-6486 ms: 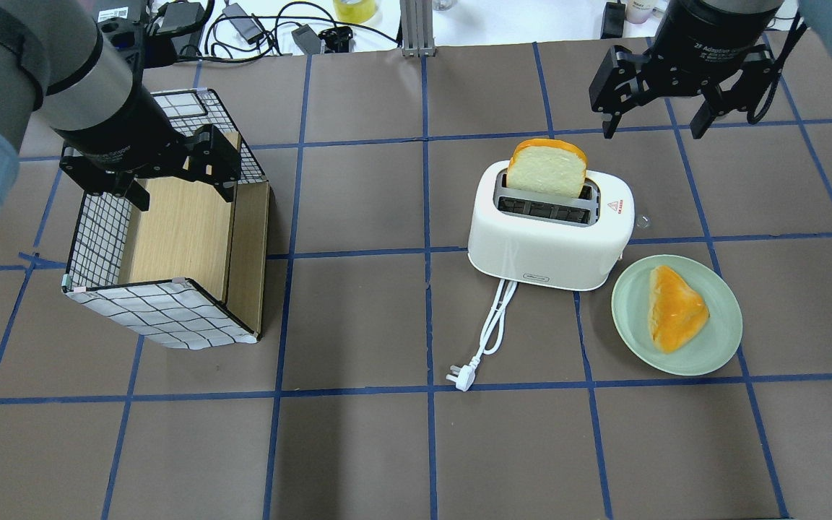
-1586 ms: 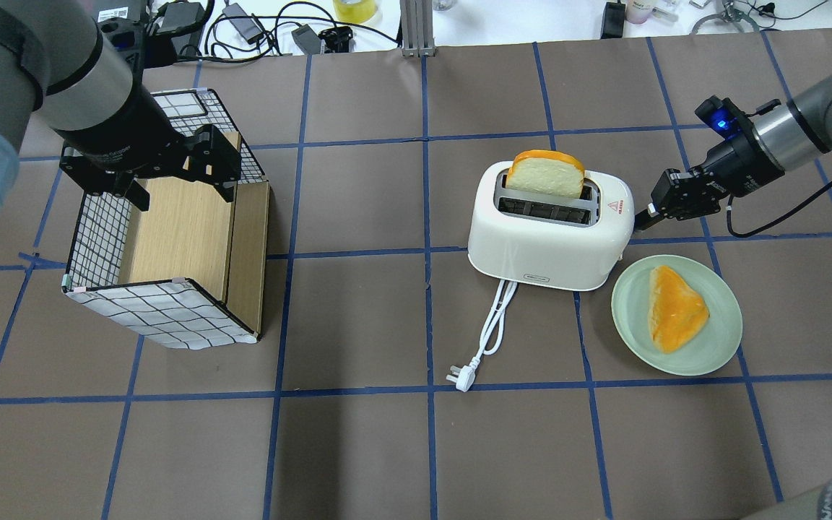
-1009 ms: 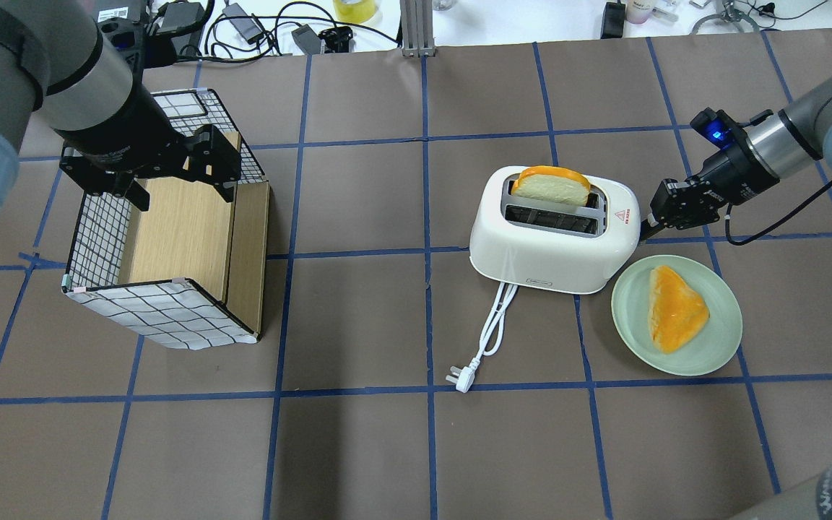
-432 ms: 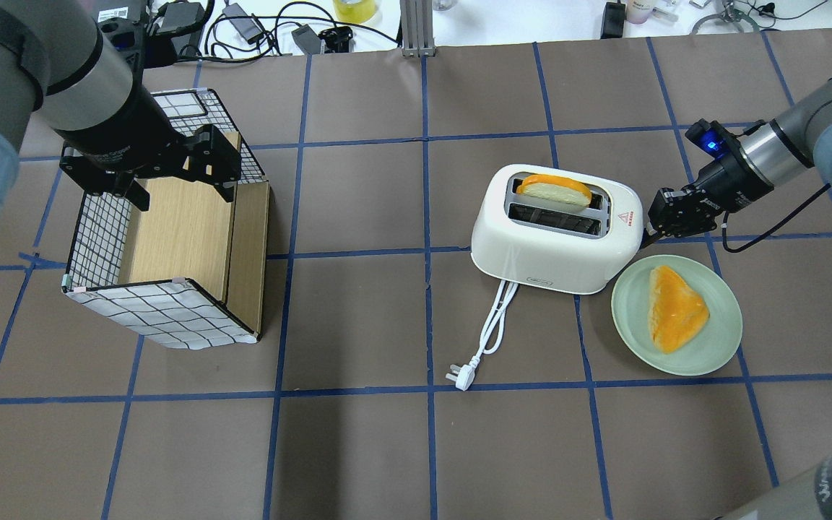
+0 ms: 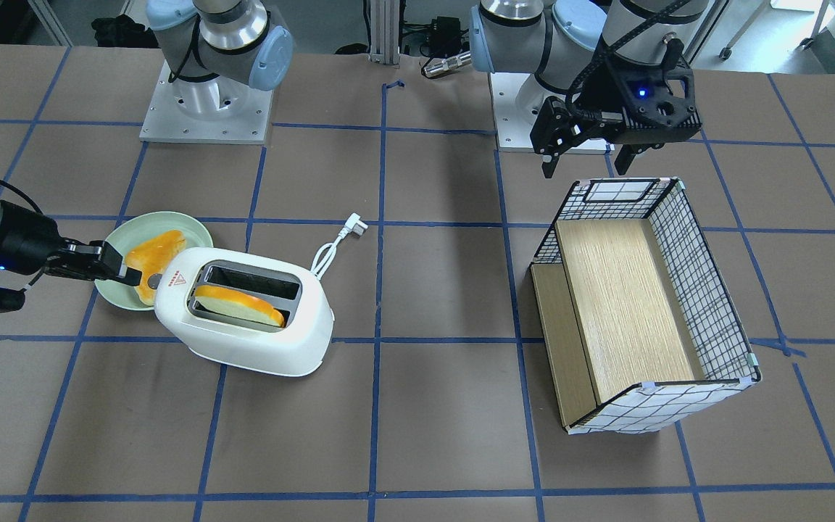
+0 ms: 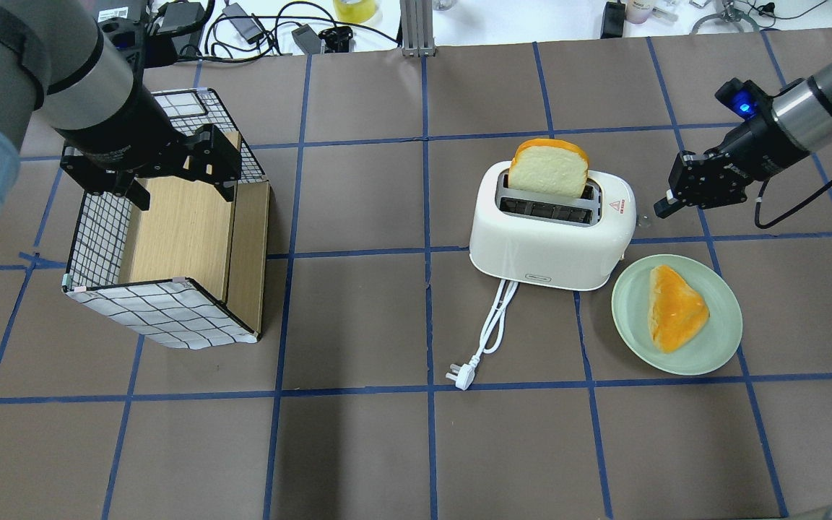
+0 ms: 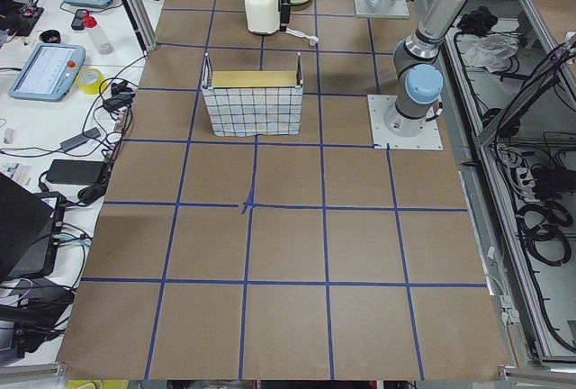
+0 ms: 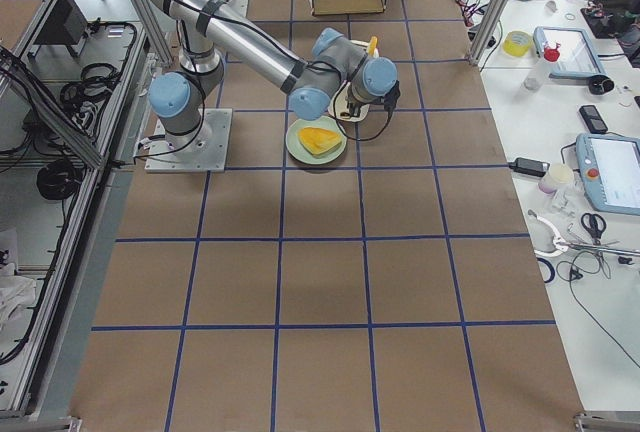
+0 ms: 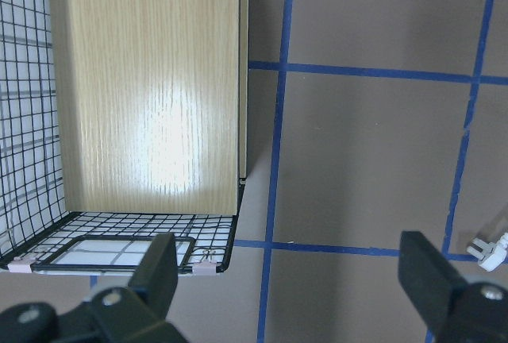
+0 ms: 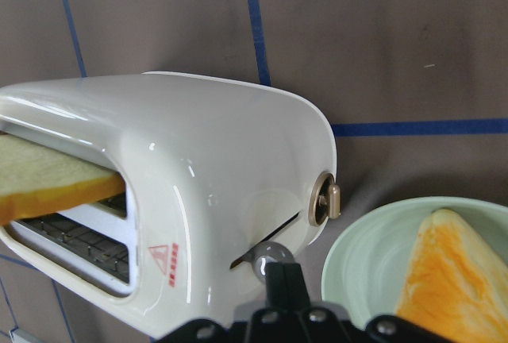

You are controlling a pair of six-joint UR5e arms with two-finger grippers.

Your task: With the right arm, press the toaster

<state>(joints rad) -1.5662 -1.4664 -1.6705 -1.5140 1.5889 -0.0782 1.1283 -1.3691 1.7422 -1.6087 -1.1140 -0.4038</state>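
bright, even light falls from above in every view. the brown paper-covered table (image 6: 358,318) is evenly lit, with only faint, soft-edged shadows: a dim patch towards its lower edge in the overhead view and a narrow dark strip beside the black wire basket (image 6: 98,238). in the left wrist view the basket's pale wooden panel (image 9: 151,81) carries a broad white glare patch, and the left gripper's black fingers (image 9: 163,267) are blurred at the bottom edge. the glossy white rounded toaster (image 10: 214,168) shows small bright highlights in the right wrist view, where the black right gripper (image 10: 278,275) below it is out of focus. the white desk (image 6: 503,18) beyond the table is washed out. in both side views far things are small and unsharp.
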